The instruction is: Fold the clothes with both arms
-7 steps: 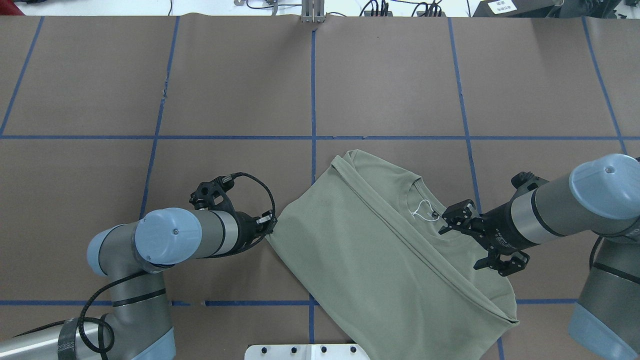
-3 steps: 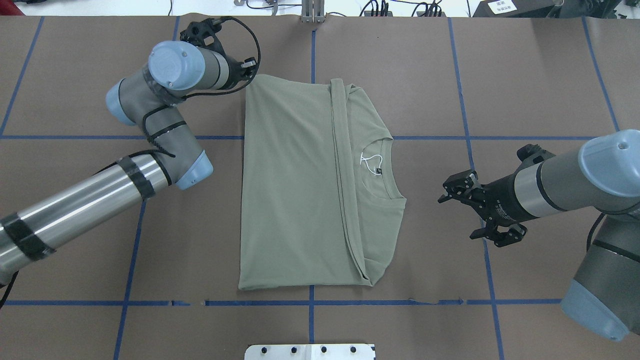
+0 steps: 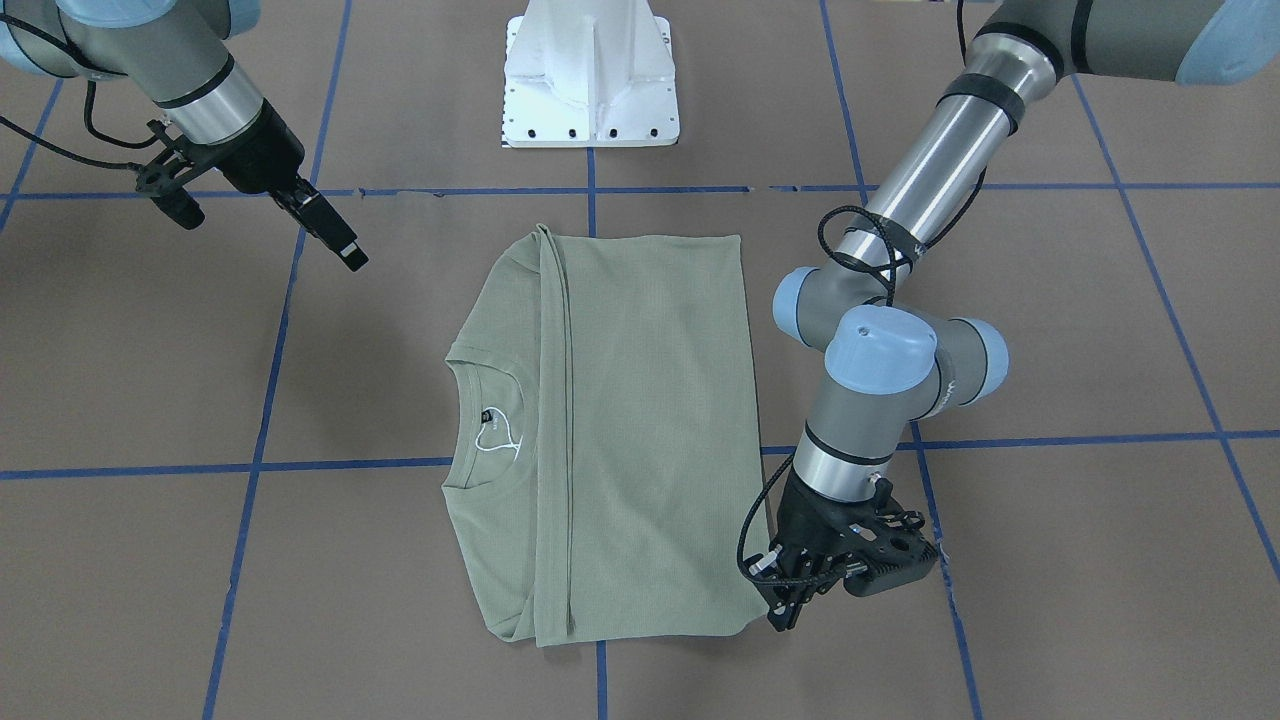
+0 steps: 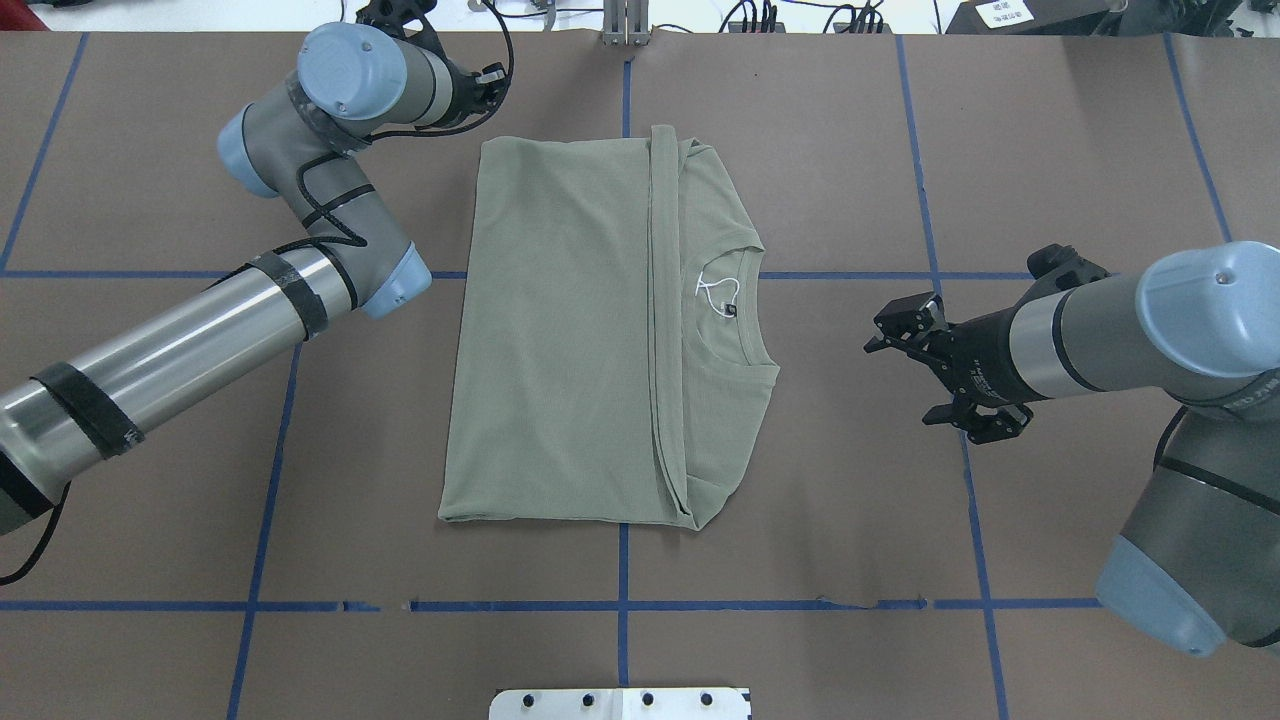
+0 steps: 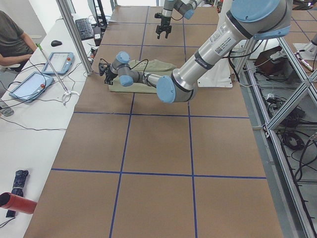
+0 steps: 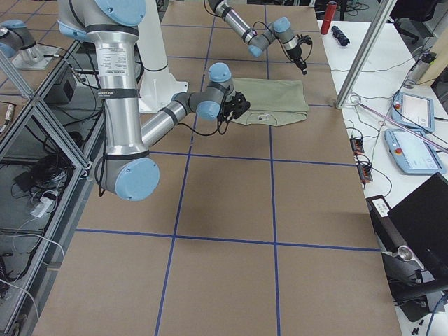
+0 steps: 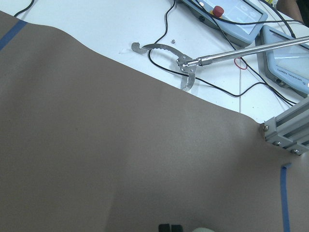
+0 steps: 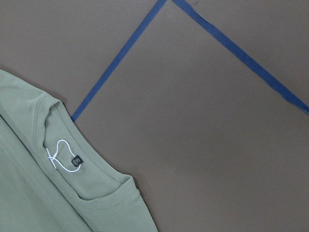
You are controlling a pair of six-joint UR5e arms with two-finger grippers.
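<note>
Left arm (image 4: 170,350) reaching far across, right arm (image 4: 1090,335) level with jaws spread.
The left arm's forearm stretches forward and its wrist turns down, so the left end effector (image 3: 785,605) sits low with fingers pressed together. The right end effector (image 4: 897,384) points inward, its two fingers wide apart.

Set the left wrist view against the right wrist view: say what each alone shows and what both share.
Only the left wrist view: a white bench with cables, a metal grabber stick and control pads. Only the right wrist view: the collar of the shirt, with black label and white string. Both: the brown table cover and blue tape.
</note>
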